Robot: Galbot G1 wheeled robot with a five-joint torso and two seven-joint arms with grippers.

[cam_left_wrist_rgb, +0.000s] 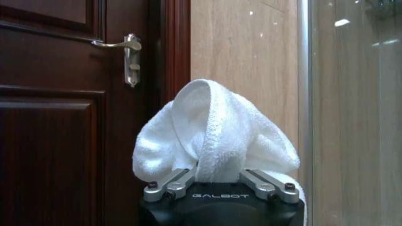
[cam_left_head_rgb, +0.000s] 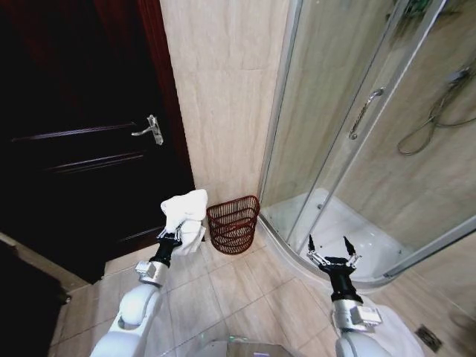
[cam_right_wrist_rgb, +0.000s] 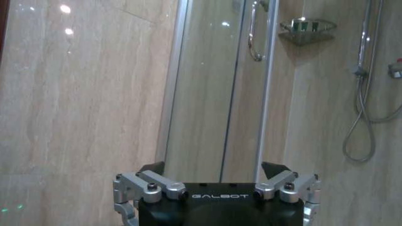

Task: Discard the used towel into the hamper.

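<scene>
My left gripper (cam_left_head_rgb: 181, 229) is shut on the white towel (cam_left_head_rgb: 184, 210), which bunches up above its fingers. In the left wrist view the towel (cam_left_wrist_rgb: 213, 136) drapes over the gripper (cam_left_wrist_rgb: 217, 181) in front of the door and wall. The hamper (cam_left_head_rgb: 233, 224), a dark red-brown wire basket, stands on the floor against the wall, just right of the towel. My right gripper (cam_left_head_rgb: 332, 248) is held open over the floor by the shower tray, with nothing between its fingers (cam_right_wrist_rgb: 276, 169).
A dark wooden door (cam_left_head_rgb: 82, 134) with a metal handle (cam_left_head_rgb: 151, 129) fills the left. The glass shower enclosure (cam_left_head_rgb: 357, 126) with its curved white tray (cam_left_head_rgb: 349, 230) takes up the right. Tiled floor (cam_left_head_rgb: 238, 297) lies between my arms.
</scene>
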